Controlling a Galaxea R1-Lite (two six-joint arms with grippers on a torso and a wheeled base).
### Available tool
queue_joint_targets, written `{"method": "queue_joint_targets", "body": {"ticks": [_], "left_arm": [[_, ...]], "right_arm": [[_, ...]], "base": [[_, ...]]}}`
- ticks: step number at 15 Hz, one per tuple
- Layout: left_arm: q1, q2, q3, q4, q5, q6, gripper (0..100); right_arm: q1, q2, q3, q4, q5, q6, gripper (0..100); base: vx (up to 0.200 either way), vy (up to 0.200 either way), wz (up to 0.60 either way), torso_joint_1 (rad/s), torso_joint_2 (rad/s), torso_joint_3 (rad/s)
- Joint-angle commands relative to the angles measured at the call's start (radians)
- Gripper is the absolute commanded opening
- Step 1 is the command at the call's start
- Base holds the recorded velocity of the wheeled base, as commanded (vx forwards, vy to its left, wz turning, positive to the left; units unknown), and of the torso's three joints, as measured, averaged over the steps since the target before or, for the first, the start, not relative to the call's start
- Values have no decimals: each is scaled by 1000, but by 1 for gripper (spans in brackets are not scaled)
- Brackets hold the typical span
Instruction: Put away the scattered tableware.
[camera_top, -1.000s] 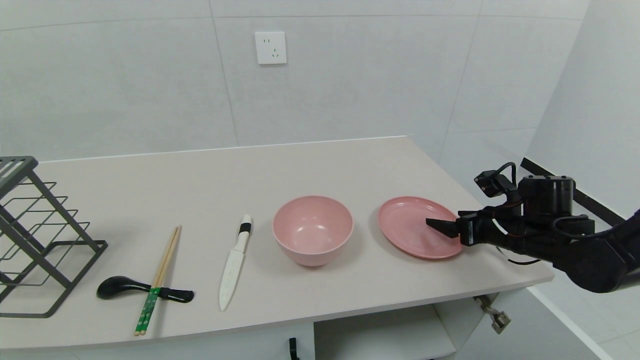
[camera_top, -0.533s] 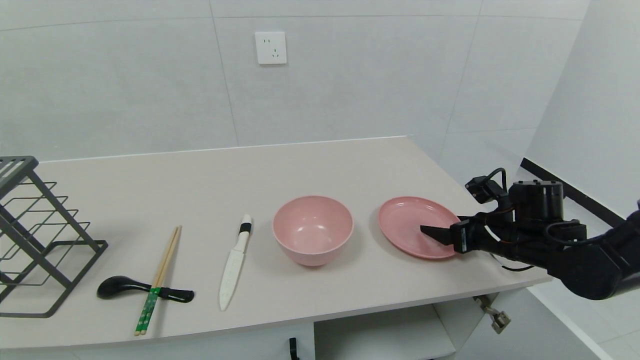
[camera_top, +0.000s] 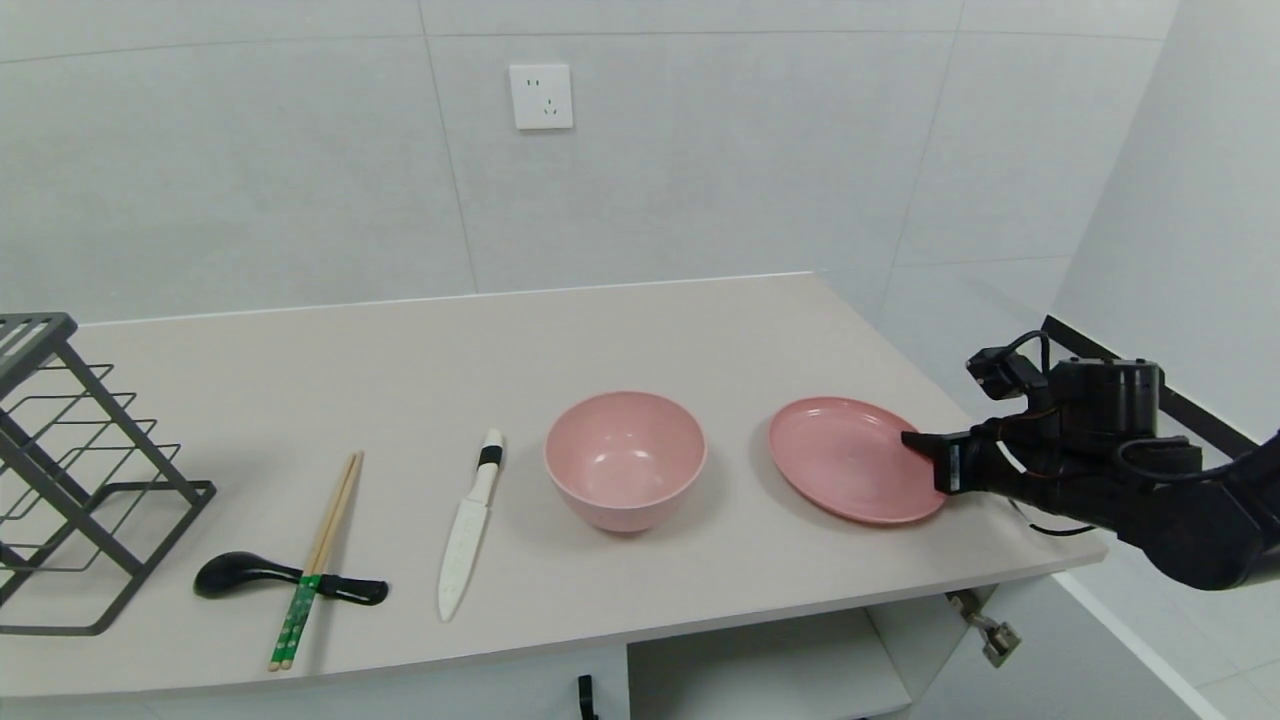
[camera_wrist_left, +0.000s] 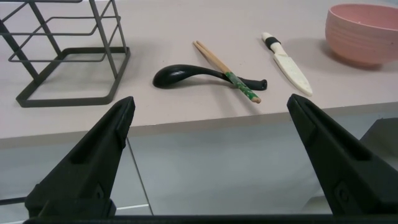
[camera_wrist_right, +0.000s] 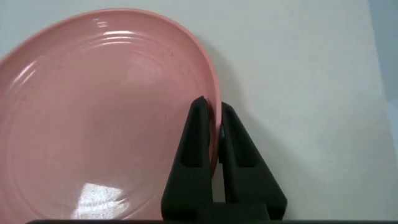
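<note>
A pink plate (camera_top: 850, 460) lies at the right end of the counter, and my right gripper (camera_top: 915, 442) is shut on its right rim. In the right wrist view the two black fingers (camera_wrist_right: 198, 134) pinch the rim of the plate (camera_wrist_right: 93, 124) from above and below. A pink bowl (camera_top: 626, 458) stands left of the plate. Further left lie a white knife (camera_top: 470, 525), wooden chopsticks (camera_top: 318, 555) and a black spoon (camera_top: 270, 578) crossed under them. My left gripper (camera_wrist_left: 211, 106) hangs open in front of the counter's front edge, facing the spoon (camera_wrist_left: 186, 73) and chopsticks (camera_wrist_left: 227, 71).
A dark wire dish rack (camera_top: 70, 470) stands at the counter's far left. The counter's right edge runs close beside the plate, with an open cabinet below. A tiled wall with a socket (camera_top: 541, 95) backs the counter.
My right gripper has drawn back to the right from over the plate's middle and now clamps its right rim. The plate has slid slightly to the right.
</note>
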Motion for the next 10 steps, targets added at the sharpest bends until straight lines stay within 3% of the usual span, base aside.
{"method": "queue_joint_targets", "body": {"ticks": [1, 4, 10], "left_arm": [[0, 1, 0, -1, 0, 0, 100], [0, 1, 0, -1, 0, 0, 100], [0, 1, 0, -1, -2, 0, 100]], "right_arm": [[-9, -51, 0, 0, 5, 7, 0], [-13, -114, 2, 0, 14, 81, 0], [10, -270, 20, -1, 89, 418, 0]], "base": [[0, 0, 0, 0, 0, 0], [0, 0, 0, 0, 0, 0], [0, 0, 0, 0, 0, 0]]}}
